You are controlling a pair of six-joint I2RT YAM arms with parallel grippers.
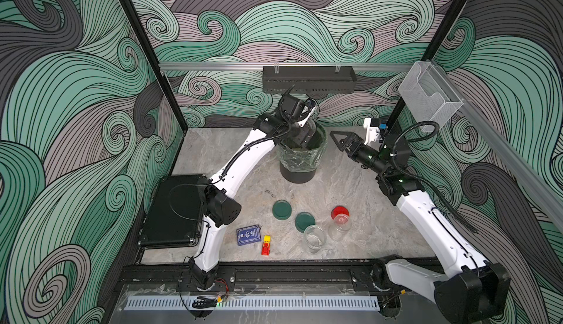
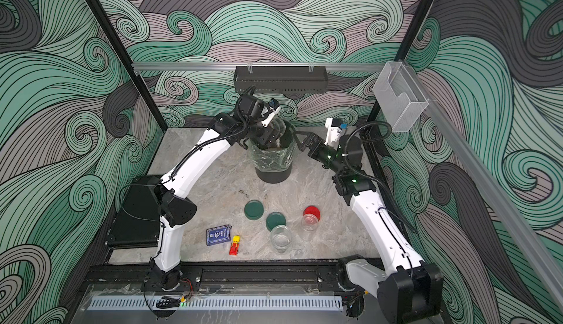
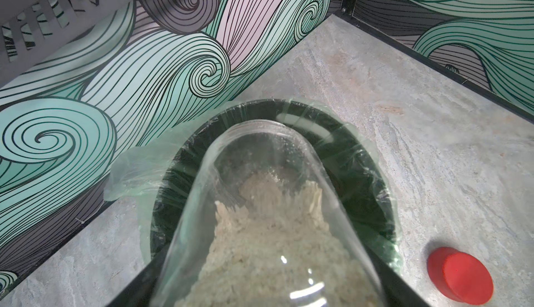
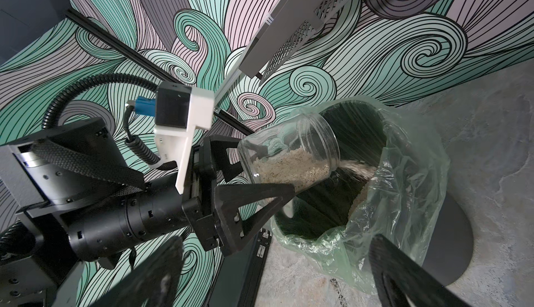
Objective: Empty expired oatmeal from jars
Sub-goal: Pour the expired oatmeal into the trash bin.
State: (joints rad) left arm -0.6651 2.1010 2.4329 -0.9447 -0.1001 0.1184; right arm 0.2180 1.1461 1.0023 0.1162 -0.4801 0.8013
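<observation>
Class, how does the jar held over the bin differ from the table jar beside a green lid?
The held jar is tipped; the table jar stands upright. The held jar holds oatmeal, spilling out; the table jar looks empty. The left gripper grips the held jar; the table jar stands free. Both are clear and lidless.

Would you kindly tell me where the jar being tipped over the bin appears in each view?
In a top view: jar, in the left gripper, over the bin.
In a top view: same, over the bin.
Left wrist: foreground, oatmeal inside.
Right wrist: between the gripper's fingers, pouring.
Shared landmark: the lined bin.
</observation>
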